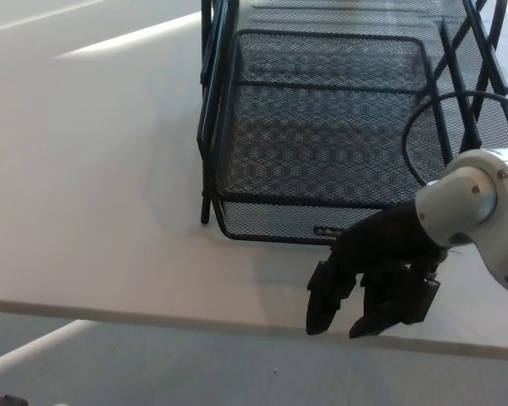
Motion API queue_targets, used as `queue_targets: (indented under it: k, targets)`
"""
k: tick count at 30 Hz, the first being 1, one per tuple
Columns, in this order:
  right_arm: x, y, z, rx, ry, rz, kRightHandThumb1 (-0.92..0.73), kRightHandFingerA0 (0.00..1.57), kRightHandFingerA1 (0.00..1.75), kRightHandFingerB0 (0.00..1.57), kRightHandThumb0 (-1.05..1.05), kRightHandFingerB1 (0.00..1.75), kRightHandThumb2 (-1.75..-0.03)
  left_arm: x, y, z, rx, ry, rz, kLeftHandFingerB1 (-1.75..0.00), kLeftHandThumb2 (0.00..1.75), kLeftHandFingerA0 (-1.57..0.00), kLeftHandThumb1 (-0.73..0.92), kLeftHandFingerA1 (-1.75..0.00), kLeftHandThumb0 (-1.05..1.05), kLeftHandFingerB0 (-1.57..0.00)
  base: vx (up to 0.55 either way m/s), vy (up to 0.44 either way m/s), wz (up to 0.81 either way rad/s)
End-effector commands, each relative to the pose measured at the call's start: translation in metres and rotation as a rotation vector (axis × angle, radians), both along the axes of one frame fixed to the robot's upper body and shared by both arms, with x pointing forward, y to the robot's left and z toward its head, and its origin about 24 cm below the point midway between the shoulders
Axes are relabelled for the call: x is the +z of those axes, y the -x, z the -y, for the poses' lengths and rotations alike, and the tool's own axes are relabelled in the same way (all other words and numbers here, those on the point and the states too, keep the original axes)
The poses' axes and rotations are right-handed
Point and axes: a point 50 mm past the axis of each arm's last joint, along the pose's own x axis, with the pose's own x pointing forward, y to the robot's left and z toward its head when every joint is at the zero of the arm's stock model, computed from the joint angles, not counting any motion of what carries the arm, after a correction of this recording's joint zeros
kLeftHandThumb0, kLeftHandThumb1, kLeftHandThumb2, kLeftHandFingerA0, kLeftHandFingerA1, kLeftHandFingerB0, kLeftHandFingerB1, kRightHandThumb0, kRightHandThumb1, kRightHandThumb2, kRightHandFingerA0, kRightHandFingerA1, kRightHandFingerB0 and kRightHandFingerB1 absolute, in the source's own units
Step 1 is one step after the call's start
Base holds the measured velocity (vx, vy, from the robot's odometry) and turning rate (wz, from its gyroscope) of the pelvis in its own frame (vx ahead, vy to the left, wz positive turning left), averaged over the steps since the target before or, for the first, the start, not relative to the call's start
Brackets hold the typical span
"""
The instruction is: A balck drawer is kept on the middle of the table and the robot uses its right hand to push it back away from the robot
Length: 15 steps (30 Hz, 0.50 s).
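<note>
White table (pixel 93 169) fills most of the head view; smooth, glossy, w/ pale streaks of light at the far left corner. Its near edge runs across the bottom of the view, grey floor (pixel 152 368) below it.

Black drawer (pixel 326 135) sits on the table, right of centre, reaching up past the top edge of the view. It's wire mesh: an inner tray w/ a thick rim, sitting in a frame of black rails along the left and right sides. Front wall of the tray faces the robot and carries a small label plate near its lower middle. Upper tray still sticks out a little from the frame at the front, toward the table edge. Faint shadow on the table just left of the drawer's front corner.

Right arm comes in from the right side: silver-grey wrist joint (pixel 470 199) just off the drawer's front right corner, a black cable (pixel 419 127) looping up from it over the mesh.

Right hand (pixel 377 275) is black, just in front of the drawer's front wall, at its right part. Fingers (pixel 322 300) hang down toward the table edge, loosely curled and spread apart, holding nothing. Back of the hand is up against the drawer front or v. close; actual contact can't be made out. Left hand not visible.
</note>
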Motion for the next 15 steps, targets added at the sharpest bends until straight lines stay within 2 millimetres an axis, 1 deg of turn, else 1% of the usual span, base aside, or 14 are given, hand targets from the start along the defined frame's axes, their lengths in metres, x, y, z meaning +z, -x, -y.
queue_targets:
  k: [1,2,5,6,7,9,10,11,12,13,15]
  targets:
    - [0.006,-0.018,0.003,-0.030,0.005,0.067,-0.79,0.48,0.41,0.35,-0.47,0.35,-0.64,0.002,0.002,-0.003,-0.011,-0.004,-0.011,-0.33,0.62,-0.50,0.73,-0.40,-0.55,-0.32,0.00,0.000,0.00]
    - [0.004,-0.024,0.006,-0.052,0.008,0.066,-0.78,0.52,0.43,0.37,-0.49,0.36,-0.64,0.001,0.002,-0.003,-0.011,-0.004,-0.011,-0.33,0.62,-0.50,0.73,-0.40,-0.54,-0.33,0.00,0.000,0.00]
    - [0.001,-0.033,0.011,-0.088,0.007,0.063,-0.80,0.54,0.42,0.39,-0.48,0.36,-0.64,0.001,0.002,-0.003,-0.021,-0.012,-0.013,-0.33,0.62,-0.50,0.73,-0.40,-0.55,-0.33,0.00,0.000,0.00]
    - [0.002,-0.035,0.012,-0.098,0.003,0.064,-0.80,0.55,0.42,0.40,-0.49,0.35,-0.62,0.001,0.002,-0.003,-0.021,-0.013,-0.013,-0.33,0.62,-0.52,0.73,-0.40,-0.55,-0.34,0.00,0.000,0.00]
    - [0.004,-0.038,0.014,-0.111,-0.007,0.065,-0.80,0.54,0.42,0.40,-0.49,0.36,-0.64,0.001,0.002,-0.003,-0.020,-0.015,-0.013,-0.34,0.62,-0.53,0.73,-0.40,-0.55,-0.36,0.00,0.000,0.00]
    - [0.006,-0.040,0.015,-0.114,-0.017,0.068,-0.80,0.54,0.42,0.40,-0.49,0.36,-0.64,0.001,0.002,-0.004,-0.018,-0.014,-0.013,-0.34,0.62,-0.53,0.73,-0.40,-0.55,-0.36,0.00,0.000,0.00]
    - [0.008,-0.041,0.015,-0.117,-0.022,0.072,-0.74,0.53,0.43,0.38,-0.53,0.37,-0.67,0.001,0.002,-0.004,-0.016,-0.013,-0.013,-0.34,0.62,-0.53,0.73,-0.40,-0.55,-0.36,0.00,0.000,0.00]
    - [0.010,-0.042,0.015,-0.120,-0.029,0.073,-0.73,0.53,0.44,0.37,-0.54,0.37,-0.66,0.001,0.002,-0.004,-0.015,-0.013,-0.014,-0.33,0.62,-0.52,0.73,-0.39,-0.54,-0.35,0.00,0.000,0.00]
    - [0.011,-0.043,0.015,-0.121,-0.033,0.072,-0.73,0.53,0.44,0.37,-0.54,0.37,-0.66,0.001,0.002,-0.004,-0.015,-0.013,-0.014,-0.33,0.62,-0.52,0.73,-0.39,-0.54,-0.35,0.00,0.000,0.00]
    - [0.012,-0.043,0.015,-0.125,-0.037,0.071,-0.79,0.54,0.42,0.39,-0.50,0.36,-0.64,0.001,0.002,-0.003,-0.016,-0.013,-0.014,-0.34,0.62,-0.52,0.73,-0.40,-0.55,-0.35,0.00,0.000,0.00]
    - [0.014,-0.044,0.015,-0.129,-0.036,0.073,-0.79,0.54,0.42,0.38,-0.50,0.36,-0.64,0.001,0.003,-0.003,-0.013,-0.009,-0.009,-0.34,0.62,-0.53,0.72,-0.40,-0.54,-0.35,0.00,0.000,0.00]
